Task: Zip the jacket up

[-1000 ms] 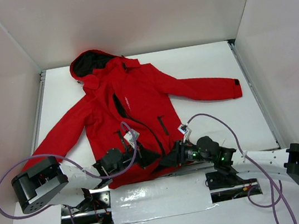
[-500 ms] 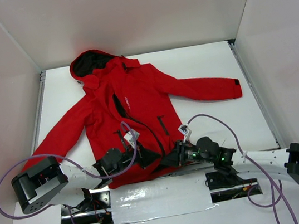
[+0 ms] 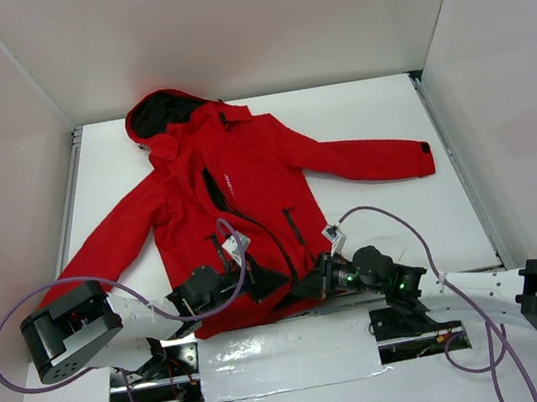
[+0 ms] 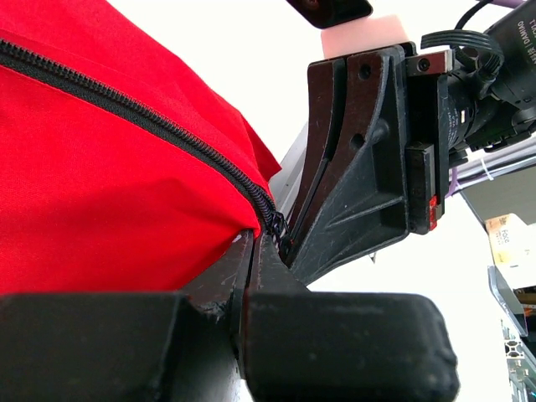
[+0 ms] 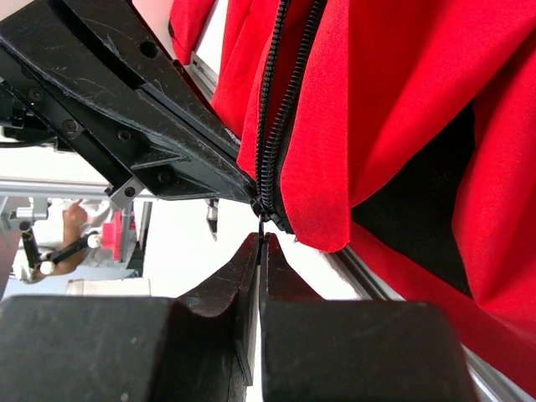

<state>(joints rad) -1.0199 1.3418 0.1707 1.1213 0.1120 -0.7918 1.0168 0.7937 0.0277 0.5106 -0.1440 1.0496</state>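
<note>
The red hooded jacket [image 3: 245, 179] lies face up on the white table, its black front zipper [image 3: 272, 236] running down to the near hem. My left gripper [image 3: 279, 282] is shut on the hem at the foot of the zipper [image 4: 126, 105]; its tips [image 4: 254, 243] pinch red fabric right beside the last teeth. My right gripper [image 3: 300, 290] meets it from the right. In the right wrist view its jaws [image 5: 263, 241] are shut on a thin dark zipper pull hanging from the zipper's [image 5: 276, 100] lower end. The two grippers almost touch.
The jacket's right sleeve [image 3: 374, 160] stretches toward the right wall and the left sleeve [image 3: 104, 248] toward the left arm. A silver taped strip [image 3: 287, 355] covers the table's near edge between the arm bases. Purple cables [image 3: 392, 218] loop above both arms.
My right gripper has closed from part open to shut on the zipper pull and edged slightly away from the left gripper. The left gripper and the jacket have stayed put.
</note>
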